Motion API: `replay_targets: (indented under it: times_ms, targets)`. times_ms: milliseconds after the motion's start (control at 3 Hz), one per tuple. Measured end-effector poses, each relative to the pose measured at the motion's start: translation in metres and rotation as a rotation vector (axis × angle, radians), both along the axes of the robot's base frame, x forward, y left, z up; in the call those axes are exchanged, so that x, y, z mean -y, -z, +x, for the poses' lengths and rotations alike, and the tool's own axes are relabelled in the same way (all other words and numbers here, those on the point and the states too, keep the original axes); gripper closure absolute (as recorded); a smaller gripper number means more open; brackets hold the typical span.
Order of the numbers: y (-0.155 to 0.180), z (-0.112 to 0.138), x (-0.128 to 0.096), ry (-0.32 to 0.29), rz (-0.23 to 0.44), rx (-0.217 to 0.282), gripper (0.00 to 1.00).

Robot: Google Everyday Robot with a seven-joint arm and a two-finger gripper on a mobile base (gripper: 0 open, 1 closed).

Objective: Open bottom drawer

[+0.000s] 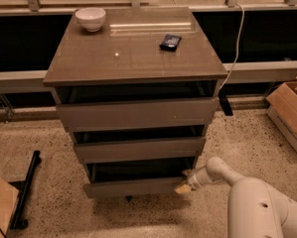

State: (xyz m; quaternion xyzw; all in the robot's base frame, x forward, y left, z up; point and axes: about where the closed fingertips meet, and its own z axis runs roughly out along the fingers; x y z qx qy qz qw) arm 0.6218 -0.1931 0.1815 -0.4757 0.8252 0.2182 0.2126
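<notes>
The bottom drawer (133,187) is the lowest of three glossy grey-brown fronts in a small cabinet at the centre of the camera view. Above its front a dark gap shows. My gripper (184,185) sits at the right end of that drawer front, with yellowish fingertips against its right corner. The white arm (222,172) reaches in from the lower right. The middle drawer (138,149) and top drawer (138,114) fronts sit above.
On the cabinet top (133,53) stand a white bowl (91,19) and a dark flat object (170,42). A cardboard box (289,113) sits on the floor at right, a black stand (26,190) at lower left, and a white cable (235,48) hangs behind.
</notes>
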Motion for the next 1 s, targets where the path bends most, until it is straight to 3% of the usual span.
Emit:
replay_targets:
  times_ms: [667,1000]
  targets:
    - [-0.0037,0.0000,0.0000,0.000,0.000,0.000,1.00]
    - [-0.0053,0.0000,0.0000,0.000,0.000,0.000,0.00]
